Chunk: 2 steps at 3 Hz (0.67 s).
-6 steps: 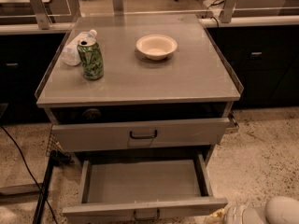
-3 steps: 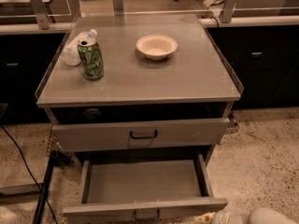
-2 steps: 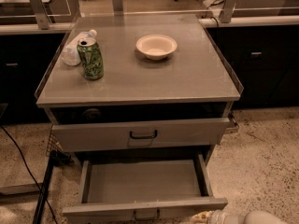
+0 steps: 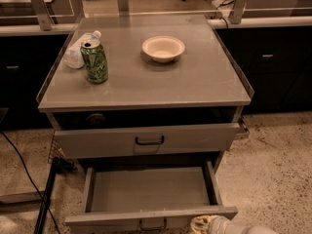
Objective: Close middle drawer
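Grey middle drawer (image 4: 151,191), dark handle (image 4: 152,224); green patterned can (image 4: 95,62); cream bowl (image 4: 163,48); whitish gripper (image 4: 204,224) bottom right.

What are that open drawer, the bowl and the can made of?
The drawer looks like grey matte metal, thin flat walls. The bowl: pale, matte; paper or plastic, unclear. The can: likely aluminium, green print, shiny rim. The gripper sits at the drawer's front, lower right.
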Available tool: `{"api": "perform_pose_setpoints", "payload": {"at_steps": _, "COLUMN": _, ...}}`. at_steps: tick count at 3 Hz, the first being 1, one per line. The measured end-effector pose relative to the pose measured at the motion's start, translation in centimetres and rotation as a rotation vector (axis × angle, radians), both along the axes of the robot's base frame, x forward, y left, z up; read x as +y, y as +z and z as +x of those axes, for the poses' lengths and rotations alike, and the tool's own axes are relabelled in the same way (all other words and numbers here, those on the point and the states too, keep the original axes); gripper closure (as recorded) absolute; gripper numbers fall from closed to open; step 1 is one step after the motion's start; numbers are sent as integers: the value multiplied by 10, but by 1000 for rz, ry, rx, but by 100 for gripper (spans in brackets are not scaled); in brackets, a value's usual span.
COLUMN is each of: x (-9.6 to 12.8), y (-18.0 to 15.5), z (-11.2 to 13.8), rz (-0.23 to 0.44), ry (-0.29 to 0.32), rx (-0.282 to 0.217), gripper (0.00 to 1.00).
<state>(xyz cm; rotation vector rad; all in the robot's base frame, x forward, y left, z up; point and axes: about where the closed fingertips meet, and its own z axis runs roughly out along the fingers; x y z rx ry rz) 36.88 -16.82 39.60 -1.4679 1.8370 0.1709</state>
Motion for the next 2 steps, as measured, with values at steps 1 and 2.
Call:
{"api": "perform_pose_setpoints", "payload": {"at_steps": 1, "x": 0, "y": -4, "z": 18, "rz": -1, "ry": -17, "rx": -45, "gripper": 100}}
{"api": "perform_pose_setpoints", "payload": {"at_steps": 2, "x": -1, "y": -11, "z": 39, "rz": -2, "ry": -35, "rx": -67, "gripper": 100}}
